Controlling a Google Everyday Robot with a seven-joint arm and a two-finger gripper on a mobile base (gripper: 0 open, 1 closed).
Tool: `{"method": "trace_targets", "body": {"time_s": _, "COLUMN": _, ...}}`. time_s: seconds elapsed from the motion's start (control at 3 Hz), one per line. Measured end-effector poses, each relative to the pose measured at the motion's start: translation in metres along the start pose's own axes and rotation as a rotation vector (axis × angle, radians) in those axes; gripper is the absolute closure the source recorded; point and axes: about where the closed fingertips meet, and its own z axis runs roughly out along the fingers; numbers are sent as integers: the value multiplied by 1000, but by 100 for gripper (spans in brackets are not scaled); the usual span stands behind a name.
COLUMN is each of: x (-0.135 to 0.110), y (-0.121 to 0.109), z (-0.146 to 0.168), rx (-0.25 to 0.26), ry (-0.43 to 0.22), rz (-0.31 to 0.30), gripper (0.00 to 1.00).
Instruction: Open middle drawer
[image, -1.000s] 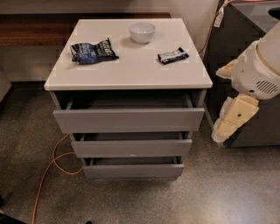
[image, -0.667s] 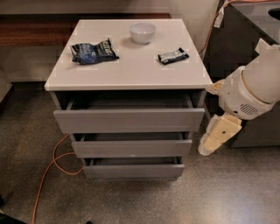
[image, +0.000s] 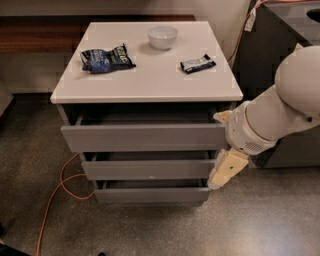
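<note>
The middle drawer (image: 145, 169) has my hand (image: 224, 171) just beside its right end, slanting down from my bent arm (image: 280, 112), its fingers parted.

A grey cabinet (image: 150, 82) fills the middle, and all else is placed from it. On its top lie a white bowl (image: 162, 36) at the back, a blue bag (image: 106, 59) to the left and a dark bar (image: 198, 63) to the right. The top drawer (image: 142, 137) juts out furthest. The middle drawer (image: 147, 170) and bottom drawer (image: 150, 195) stand slightly out. The gripper (image: 220, 175) hangs at the cabinet's right front corner, level with the middle drawer's end; whether it touches is unclear. An orange cable (image: 55, 200) trails on the floor by the cabinet's lower left.
</note>
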Motion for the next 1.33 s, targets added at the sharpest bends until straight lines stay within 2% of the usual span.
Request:
{"method": "trace_targets", "body": {"time_s": 0.33, "x": 7, "y": -2, "z": 44, "rx": -11, "ry": 37, "rz": -27, "gripper": 0}}
{"method": "trace_targets", "body": {"time_s": 0.67, "x": 20, "y": -7, "z": 78, "rx": -6, "ry": 81, "rz": -23, "gripper": 0}}
{"method": "trace_targets", "body": {"time_s": 1.0, "x": 25, "y": -13, "z": 92, "rx": 23, "ry": 135, "rz": -83, "gripper": 0}}
{"method": "trace_targets", "body": {"time_s": 1.33, "x": 28, "y": -16, "z": 94, "rx": 33, "ry": 157, "rz": -103, "gripper": 0}}
